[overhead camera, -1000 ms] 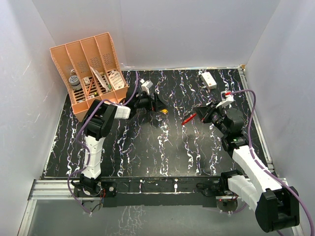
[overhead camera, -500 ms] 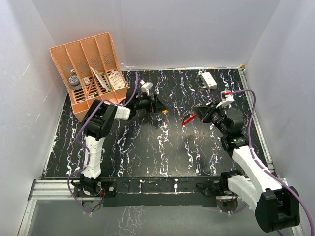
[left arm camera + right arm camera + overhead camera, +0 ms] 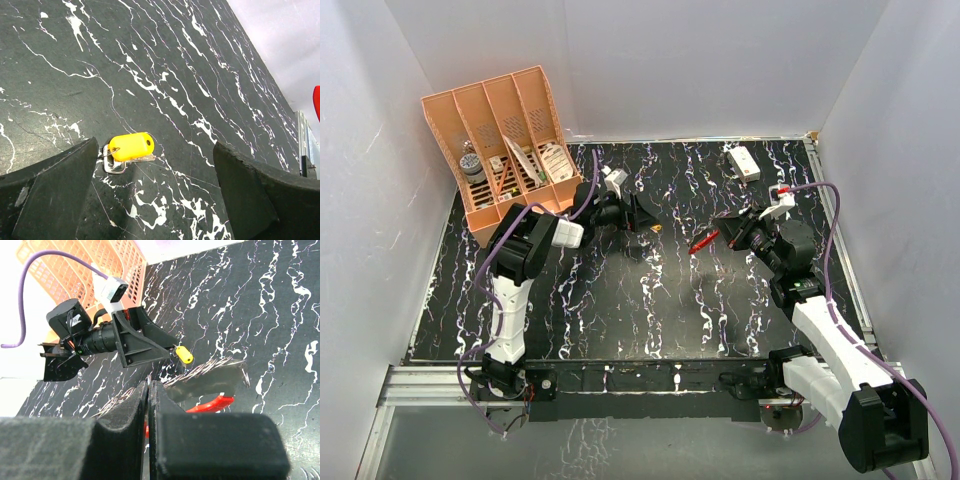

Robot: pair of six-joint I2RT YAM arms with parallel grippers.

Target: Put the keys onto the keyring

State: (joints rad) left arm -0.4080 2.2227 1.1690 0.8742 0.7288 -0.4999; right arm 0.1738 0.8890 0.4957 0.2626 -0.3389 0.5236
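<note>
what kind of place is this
Probably a robotics lab test cell: white panel walls enclose a black marbled table, with the left arm and right arm bolted to a metal rail.

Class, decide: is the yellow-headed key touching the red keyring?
Apart. The top view shows the yellow-headed key and the red keyring with bare tabletop between them; the right wrist view shows the same gap.
</note>
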